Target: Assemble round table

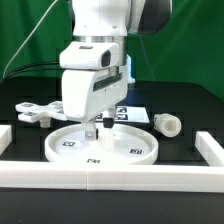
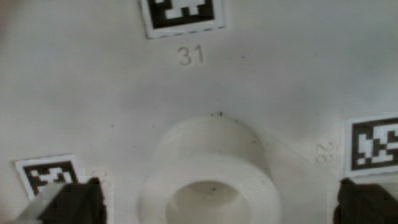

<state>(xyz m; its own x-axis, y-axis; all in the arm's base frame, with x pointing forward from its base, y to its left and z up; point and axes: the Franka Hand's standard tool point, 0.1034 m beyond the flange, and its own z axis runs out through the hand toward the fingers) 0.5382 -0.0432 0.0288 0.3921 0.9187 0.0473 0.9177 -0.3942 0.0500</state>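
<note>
Green curtain (image 1: 30, 40) at the back, black surface (image 1: 180, 148) below, and white border rails (image 1: 110, 178) boxing in the front and sides. The big white arm (image 1: 100, 60) fills the middle of the exterior view and blocks a good part of what lies behind it; only a corner of the marker board (image 1: 138, 110) peeks out past its housing. Right beneath it sits the round disc (image 1: 70, 150), smooth white plastic with a raised rim, lying flat near the front rail with square black-and-white tags (image 1: 138, 152) on its face. Down in the wrist view the fingers (image 2: 68, 203) show as two dark blurred tips, spread wide apart and gripping nothing, with only their ends in the picture. Between them rises a rounded hub (image 2: 214, 180) with a hole in its centre, soft and out of focus; whether the tips touch the disc, I cannot tell. One tag is cut off at the picture's edge, with a faint 31 printed by it. Over on the exterior view's right the cylinder leg (image 1: 168, 123) lies tipped on its side, apart from the disc. On the exterior view's left the cross-shaped piece (image 1: 35, 112) lies flat, its rounded ends partly hidden by the arm.
</note>
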